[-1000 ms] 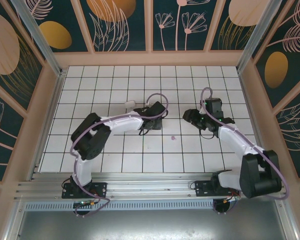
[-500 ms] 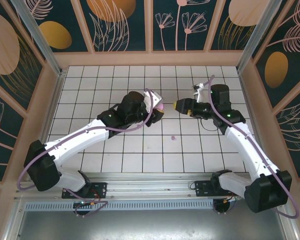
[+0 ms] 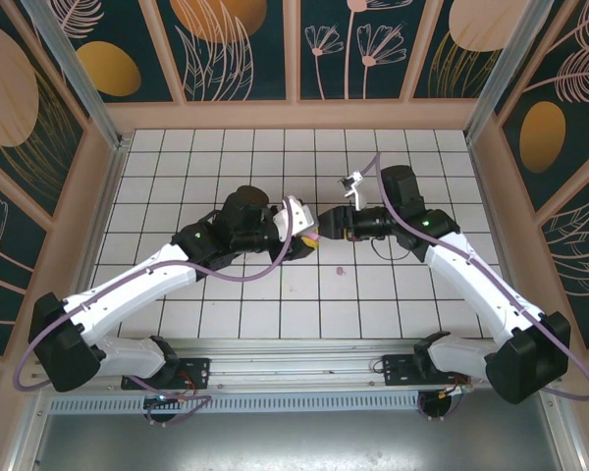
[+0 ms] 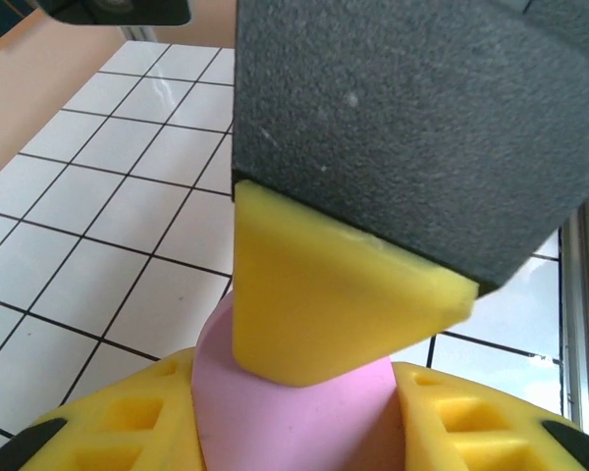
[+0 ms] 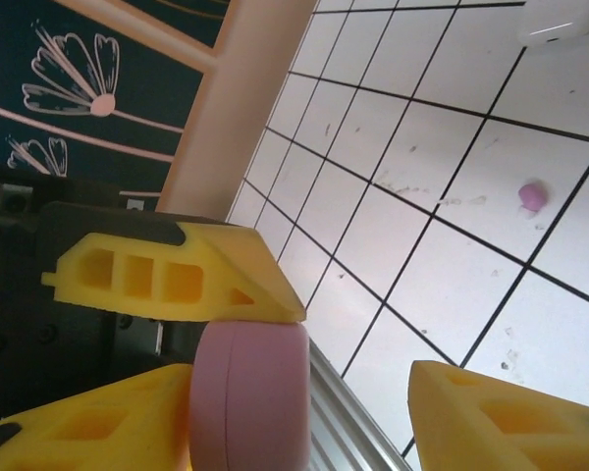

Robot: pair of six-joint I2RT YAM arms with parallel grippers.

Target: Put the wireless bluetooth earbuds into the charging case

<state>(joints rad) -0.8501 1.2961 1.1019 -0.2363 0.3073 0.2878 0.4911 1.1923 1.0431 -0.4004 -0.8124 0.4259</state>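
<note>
The two arms have closed the gap that stood between them half a second ago; the left gripper (image 3: 308, 243) is clamped on the purple case (image 5: 247, 397), seemingly clear of the tiles (image 5: 422, 245); the right gripper (image 3: 330, 224) now stands wide, one fingertip (image 4: 314, 314) pressed to that case; I judge it is set to prise the lid, since the seam looks shut and nothing shows inside; a white case (image 5: 560, 18) lies apart on the tiles, its contents hidden; one purple earbud (image 5: 532, 196) lies loose on a tile near the grippers, not yet in any case.
</note>
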